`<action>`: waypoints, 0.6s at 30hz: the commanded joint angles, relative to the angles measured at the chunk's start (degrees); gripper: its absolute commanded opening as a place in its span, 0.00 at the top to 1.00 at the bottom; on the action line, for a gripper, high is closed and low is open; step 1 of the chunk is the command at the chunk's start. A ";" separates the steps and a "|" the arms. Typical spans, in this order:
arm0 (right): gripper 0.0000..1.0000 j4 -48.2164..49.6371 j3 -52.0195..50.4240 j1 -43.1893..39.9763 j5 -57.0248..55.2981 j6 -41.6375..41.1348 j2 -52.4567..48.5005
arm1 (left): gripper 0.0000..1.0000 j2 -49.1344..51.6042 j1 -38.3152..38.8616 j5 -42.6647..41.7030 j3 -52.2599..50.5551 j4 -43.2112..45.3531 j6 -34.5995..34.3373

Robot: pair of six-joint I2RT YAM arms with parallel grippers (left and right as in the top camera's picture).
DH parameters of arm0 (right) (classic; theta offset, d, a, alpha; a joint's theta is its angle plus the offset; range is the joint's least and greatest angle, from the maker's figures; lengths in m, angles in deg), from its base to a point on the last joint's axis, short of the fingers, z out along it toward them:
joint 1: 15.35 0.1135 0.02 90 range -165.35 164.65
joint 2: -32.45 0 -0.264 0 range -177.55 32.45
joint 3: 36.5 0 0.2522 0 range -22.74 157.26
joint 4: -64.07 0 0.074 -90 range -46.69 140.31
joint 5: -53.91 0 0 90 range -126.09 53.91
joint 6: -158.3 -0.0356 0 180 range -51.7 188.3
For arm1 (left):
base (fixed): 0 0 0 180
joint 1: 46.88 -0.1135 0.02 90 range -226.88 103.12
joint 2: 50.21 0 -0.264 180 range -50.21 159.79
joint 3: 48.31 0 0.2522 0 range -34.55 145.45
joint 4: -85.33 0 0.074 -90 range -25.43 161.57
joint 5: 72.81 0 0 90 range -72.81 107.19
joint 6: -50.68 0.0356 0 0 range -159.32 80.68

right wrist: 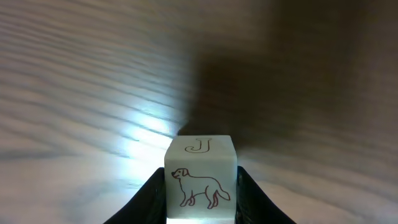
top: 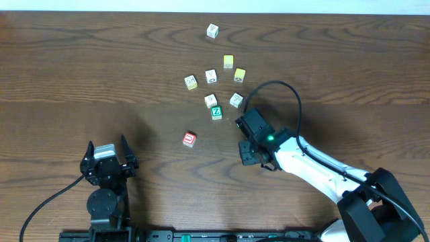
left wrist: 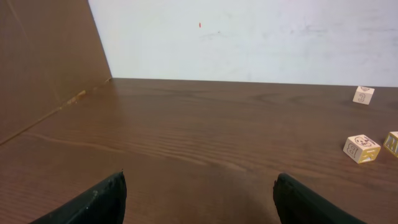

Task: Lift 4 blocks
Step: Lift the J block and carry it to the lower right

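Note:
My right gripper is shut on a white block that shows a drawn dog and a letter J, one finger on each side. In the overhead view that gripper hangs right of the red block and below the green Z block, and its own body hides the held block. Two more white blocks lie just above the green one. The left gripper stands open at the front left, far from the blocks, with nothing between its fingers.
Further back lie yellow cubes, a pale cube and white cubes. The left wrist view catches some cubes at its right edge. A black cable loops above the right arm.

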 commanded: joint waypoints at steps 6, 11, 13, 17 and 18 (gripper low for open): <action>0.74 0.39 -1.62 0.50 -5.57 -11.45 0.24 | 0.24 -0.26 -0.24 0.33 -1.20 -2.05 0.81; 0.73 1.40 -1.62 0.50 -5.14 -12.87 0.24 | 0.24 -0.26 -0.24 0.33 -1.20 -2.05 0.81; 0.71 1.42 -1.62 0.50 -5.09 -14.51 0.24 | 0.24 -0.26 -0.24 0.33 -1.20 -2.05 0.81; 0.59 2.05 -1.62 0.50 -4.90 -13.94 0.24 | 0.24 -0.26 -0.24 0.33 -1.20 -2.05 0.81; 0.54 2.25 -1.62 0.50 -4.90 -12.55 0.24 | 0.24 -0.26 -0.24 0.33 -1.20 -2.05 0.81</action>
